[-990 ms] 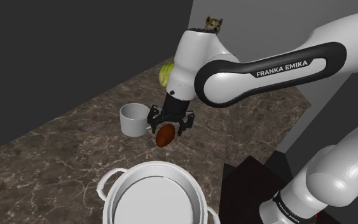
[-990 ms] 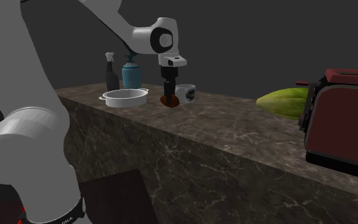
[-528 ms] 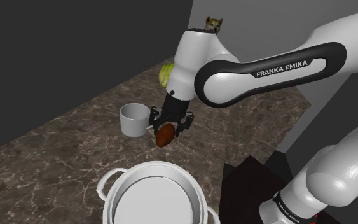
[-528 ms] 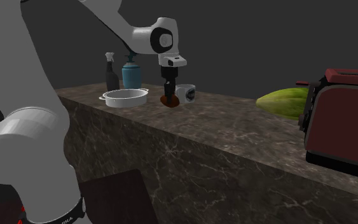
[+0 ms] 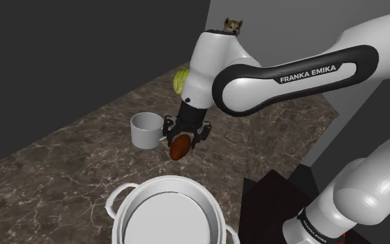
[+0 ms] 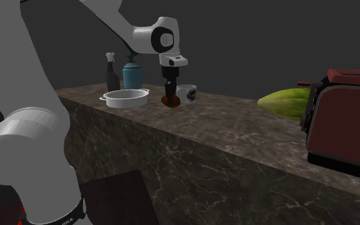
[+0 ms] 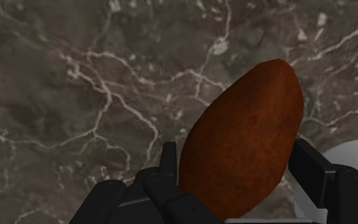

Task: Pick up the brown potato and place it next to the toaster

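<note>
The brown potato (image 5: 180, 147) lies on the marble counter (image 5: 61, 173), just beside a white mug (image 5: 145, 129). My gripper (image 5: 181, 141) points straight down over it, and its black fingers press against both sides of the potato. In the wrist view the potato (image 7: 244, 146) sits clasped between the fingers (image 7: 166, 159) of the gripper (image 7: 234, 150), with the marble close behind it. The dark red toaster (image 6: 344, 115) stands at the second exterior view's right, far along the counter from the potato (image 6: 171, 101) and the gripper (image 6: 170, 96).
A large white pot (image 5: 165, 211) stands near the counter's front edge, close to the stand. A green melon (image 6: 284, 102) lies beside the toaster. Two bottles (image 6: 112, 71) stand behind the pot (image 6: 126, 97). The mug (image 6: 187, 93) is right by the gripper.
The fingers have drawn in from wide apart and now clasp the potato. Arm and potato stay in the same place.
</note>
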Controlling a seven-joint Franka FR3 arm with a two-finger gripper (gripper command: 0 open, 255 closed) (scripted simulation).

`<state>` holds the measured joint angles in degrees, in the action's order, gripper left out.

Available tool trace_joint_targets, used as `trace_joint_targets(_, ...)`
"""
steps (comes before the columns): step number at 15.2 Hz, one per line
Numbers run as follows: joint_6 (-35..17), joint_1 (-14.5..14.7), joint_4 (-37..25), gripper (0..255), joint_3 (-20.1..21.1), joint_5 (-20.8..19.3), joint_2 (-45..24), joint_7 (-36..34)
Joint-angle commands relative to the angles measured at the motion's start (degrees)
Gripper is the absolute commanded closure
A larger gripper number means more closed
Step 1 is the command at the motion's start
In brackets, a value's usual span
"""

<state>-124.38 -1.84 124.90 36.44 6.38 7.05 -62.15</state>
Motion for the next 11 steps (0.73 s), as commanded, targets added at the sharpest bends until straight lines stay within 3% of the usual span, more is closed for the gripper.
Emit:
trace_joint_targets(1, 1.21, 0.01, -0.79, 255, -0.13, 0.25, 0.47, 0.18)
trace_joint_targets(11, 9.01, -0.1, -6.52, 255, -1.07, 1.29, 2.85, 0.93)
